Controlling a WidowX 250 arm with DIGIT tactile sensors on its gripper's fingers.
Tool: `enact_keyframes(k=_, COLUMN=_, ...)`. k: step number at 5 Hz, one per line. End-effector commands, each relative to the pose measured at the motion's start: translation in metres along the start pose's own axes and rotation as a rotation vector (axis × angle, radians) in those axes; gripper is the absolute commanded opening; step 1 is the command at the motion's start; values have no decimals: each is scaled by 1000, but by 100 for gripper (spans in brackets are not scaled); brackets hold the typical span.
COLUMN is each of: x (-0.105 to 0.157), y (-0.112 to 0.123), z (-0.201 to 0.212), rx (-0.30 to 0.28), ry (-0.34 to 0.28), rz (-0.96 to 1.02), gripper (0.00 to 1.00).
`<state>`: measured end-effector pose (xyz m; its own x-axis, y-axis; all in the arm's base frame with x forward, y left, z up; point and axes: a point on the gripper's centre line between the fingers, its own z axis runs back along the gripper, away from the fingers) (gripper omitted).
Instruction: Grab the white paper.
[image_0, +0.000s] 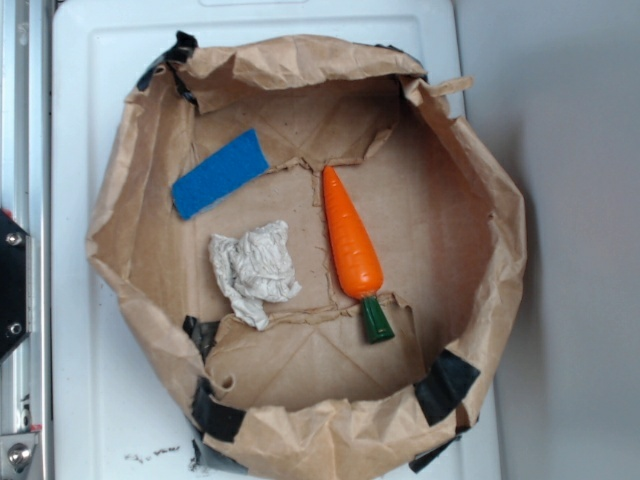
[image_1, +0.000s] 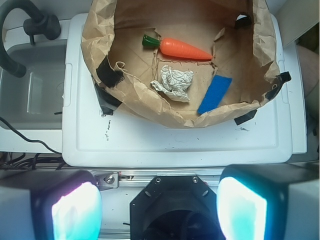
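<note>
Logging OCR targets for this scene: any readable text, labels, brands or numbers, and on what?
None readable. The brown paper bag, white paper, carrot and blue rectangle carry no print. Dark specks on the white lid are scuffs, not letters.

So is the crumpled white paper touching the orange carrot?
No, the white paper lies apart from the carrot, with a strip of bare brown bag floor between them in the exterior view.

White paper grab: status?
Gripper open, well back from the bag. White paper lying free on the bag floor, between blue rectangle and carrot. Only the bag wall around it.
</note>
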<state>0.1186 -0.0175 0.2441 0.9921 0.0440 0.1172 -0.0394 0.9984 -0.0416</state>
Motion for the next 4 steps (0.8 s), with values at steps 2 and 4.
enact_keyframes(k=2, x=49, y=-14, z=-9, rx=12, ry=-9, rz=69, gripper=100)
enact_keyframes(k=4, x=103, y=-5, z=-29, rx=35, ry=6, rz=116, gripper=100)
